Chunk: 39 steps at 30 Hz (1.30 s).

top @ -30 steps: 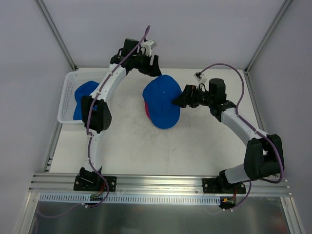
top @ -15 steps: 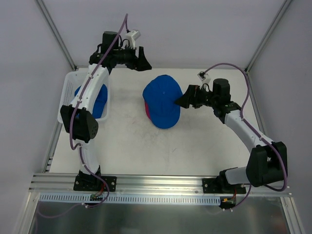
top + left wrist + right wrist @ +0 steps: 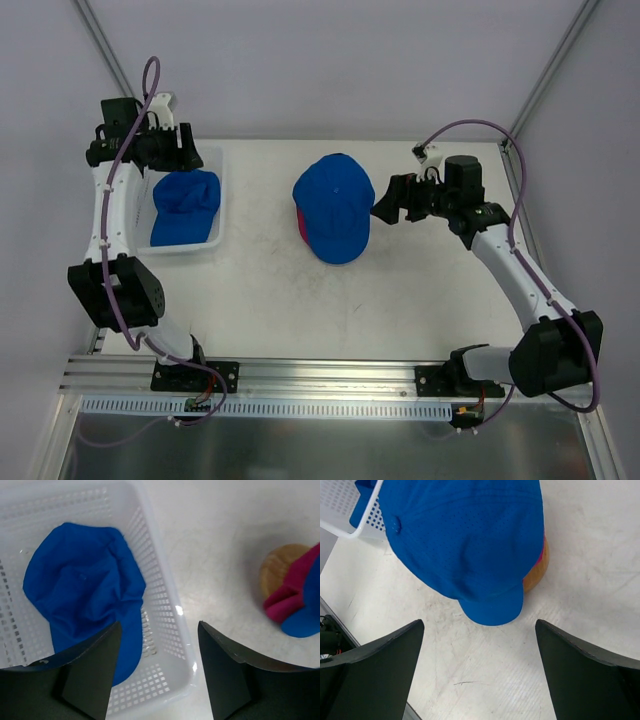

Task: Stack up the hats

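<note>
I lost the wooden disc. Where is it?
Left wrist view: the wooden disc peeks from under the pink hat and blue hat, right of the white basket.

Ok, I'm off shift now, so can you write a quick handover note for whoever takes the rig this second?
Grippers: left gripper open, empty, above the basket; right gripper open, empty, beside the centre stack.
Caps: blue cap sits on the pink cap, which is on the disc; second blue cap lies in the basket.
Done: two caps stacked.
Left: lift the second blue cap out and set it on the stack.
</note>
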Each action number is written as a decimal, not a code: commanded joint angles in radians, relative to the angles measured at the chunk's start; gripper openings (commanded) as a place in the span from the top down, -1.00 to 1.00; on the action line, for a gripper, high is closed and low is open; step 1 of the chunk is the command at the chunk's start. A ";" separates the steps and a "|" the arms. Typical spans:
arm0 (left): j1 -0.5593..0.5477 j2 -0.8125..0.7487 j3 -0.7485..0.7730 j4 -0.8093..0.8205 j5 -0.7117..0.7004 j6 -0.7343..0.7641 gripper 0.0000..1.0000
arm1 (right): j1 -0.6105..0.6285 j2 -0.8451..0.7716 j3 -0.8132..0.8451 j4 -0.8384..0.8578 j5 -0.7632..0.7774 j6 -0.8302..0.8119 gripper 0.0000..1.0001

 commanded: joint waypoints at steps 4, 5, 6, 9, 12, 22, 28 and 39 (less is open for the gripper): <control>0.023 0.180 -0.038 -0.038 -0.188 0.081 -0.23 | -0.016 0.024 0.057 -0.039 0.025 -0.042 -0.99; 0.023 0.200 -0.023 -0.038 -0.201 0.083 -0.22 | -0.017 0.025 0.057 -0.039 0.024 -0.044 -0.99; 0.023 0.245 -0.010 -0.038 -0.207 0.083 -0.19 | -0.017 0.027 0.059 -0.041 0.025 -0.044 -0.99; 0.023 0.340 0.054 -0.033 -0.234 0.090 -0.17 | -0.020 0.039 0.059 -0.041 0.017 -0.039 -0.99; 0.021 0.432 0.115 -0.033 -0.259 0.119 -0.16 | -0.022 0.050 0.060 -0.041 0.008 -0.033 -0.99; 0.023 0.521 0.169 -0.023 -0.296 0.165 0.64 | -0.023 0.044 0.075 -0.041 -0.015 -0.030 -0.99; 0.023 0.348 0.168 -0.024 -0.178 0.143 1.00 | -0.023 0.022 0.085 -0.041 -0.038 -0.031 -0.99; 0.075 0.035 0.410 -0.020 0.216 -0.253 1.00 | -0.019 0.018 0.117 -0.033 -0.107 0.001 -0.99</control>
